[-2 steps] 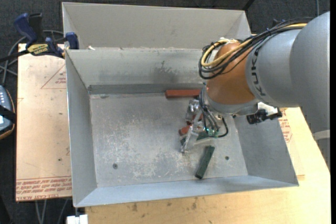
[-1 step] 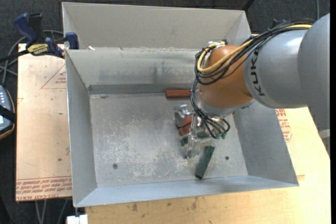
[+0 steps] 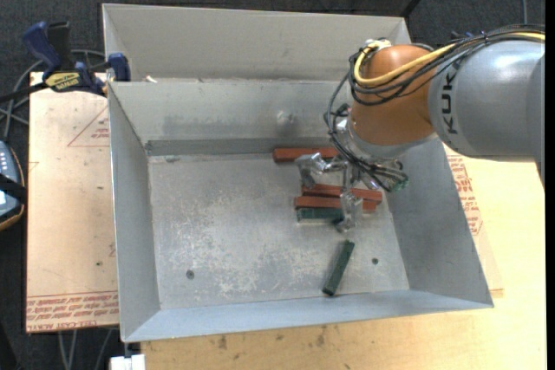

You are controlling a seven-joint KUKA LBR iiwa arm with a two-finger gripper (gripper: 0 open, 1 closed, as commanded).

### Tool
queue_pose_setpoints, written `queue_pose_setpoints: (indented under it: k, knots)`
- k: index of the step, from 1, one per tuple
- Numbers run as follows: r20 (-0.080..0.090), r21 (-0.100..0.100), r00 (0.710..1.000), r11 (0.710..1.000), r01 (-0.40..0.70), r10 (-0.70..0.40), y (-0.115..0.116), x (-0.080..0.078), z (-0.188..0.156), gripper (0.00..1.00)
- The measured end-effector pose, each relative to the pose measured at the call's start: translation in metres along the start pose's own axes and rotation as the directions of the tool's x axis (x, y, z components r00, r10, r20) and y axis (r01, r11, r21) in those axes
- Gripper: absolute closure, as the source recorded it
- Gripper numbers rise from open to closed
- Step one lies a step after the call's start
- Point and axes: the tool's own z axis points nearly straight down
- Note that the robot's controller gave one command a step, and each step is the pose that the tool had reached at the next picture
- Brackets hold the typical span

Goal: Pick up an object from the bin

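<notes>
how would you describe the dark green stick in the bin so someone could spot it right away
Start at the grey metal bin and go to the right half of its floor, where the gripper hangs over a cluster of reddish-brown bars. Just toward the front wall from there, a short dark green bar lies tilted. It is the only green piece that lies apart from the others.
</notes>
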Motion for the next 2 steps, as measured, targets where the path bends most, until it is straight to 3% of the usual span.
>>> queue_pose_setpoints:
  k: [1,2]
  knots:
    - [0.001,-0.003,1.000,1.000,0.001,-0.001,0.002,-0.002,-0.003,1.00]
    - [0.004,0.001,0.911,0.911,0.413,-0.413,0.054,-0.043,-0.149,1.00]
